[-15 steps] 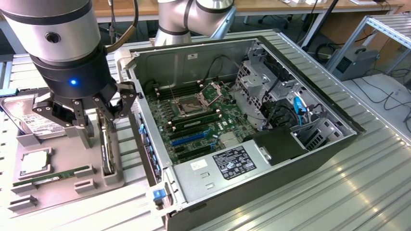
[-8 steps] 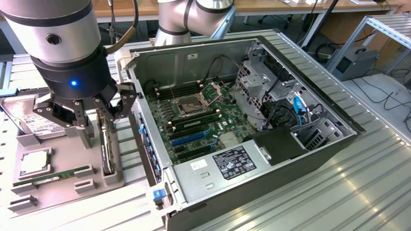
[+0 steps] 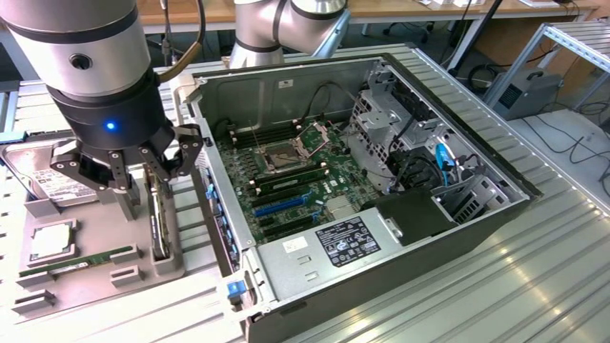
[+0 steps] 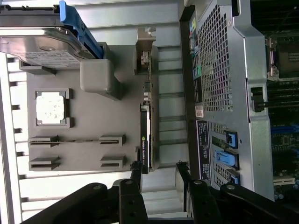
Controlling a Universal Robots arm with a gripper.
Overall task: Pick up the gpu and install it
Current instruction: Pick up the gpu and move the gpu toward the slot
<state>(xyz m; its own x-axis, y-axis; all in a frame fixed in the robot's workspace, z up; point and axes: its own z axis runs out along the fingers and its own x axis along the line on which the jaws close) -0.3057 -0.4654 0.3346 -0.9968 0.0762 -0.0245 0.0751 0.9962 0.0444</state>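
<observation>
I am working over the ribbed metal desk (image 3: 496, 300), where the open computer case (image 3: 276, 93) is lying on its side with its motherboard (image 3: 296, 179) exposed. On the exterior view's left of the case, just beside it, the grey parts tray (image 3: 86, 282) is carrying a hard drive (image 3: 53, 182), a processor (image 3: 53, 243) and a memory stick (image 3: 81, 259). The gripper (image 3: 141, 175) is hovering over the tray's case-side edge with its jaws partly open, holding nothing. The gpu (image 4: 145, 135) is standing on edge in its tray slot, directly beneath the jaws. I am judging this as the approach to the pick. The grasp is calling for the jaws to straddle the thin card squarely.
</observation>
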